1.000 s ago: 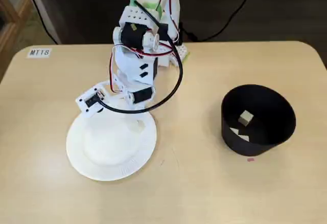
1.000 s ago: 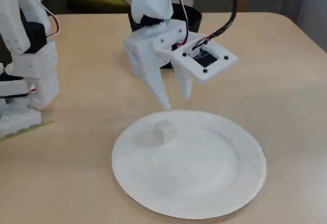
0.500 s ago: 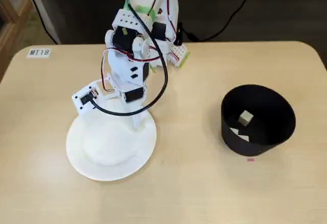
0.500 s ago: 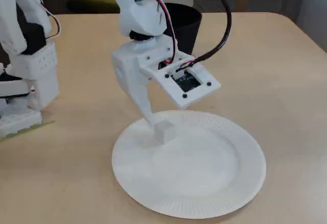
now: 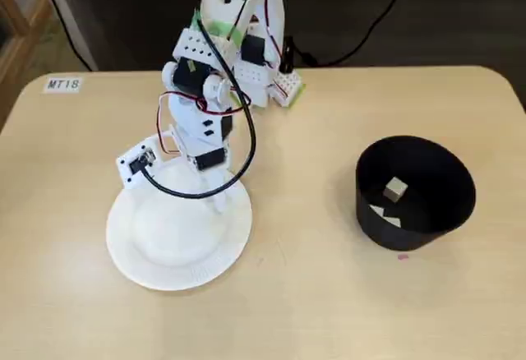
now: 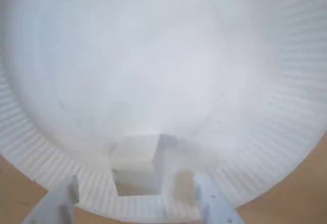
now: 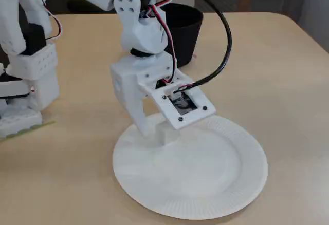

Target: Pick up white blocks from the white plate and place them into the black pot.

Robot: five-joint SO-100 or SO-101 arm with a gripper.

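Observation:
The white plate lies at the table's left in a fixed view and fills the wrist view. My gripper stands tips-down on the plate's far-right part; it also shows in the other fixed view. In the wrist view one white block sits between the gripper's fingers, touching neither finger. The jaws stand wide open around it. The black pot stands at the right with three white blocks inside. No other blocks show on the plate.
The arm's white base is clamped at the table's far edge. A label marks the far-left corner. Bare tan table lies between the plate and the pot.

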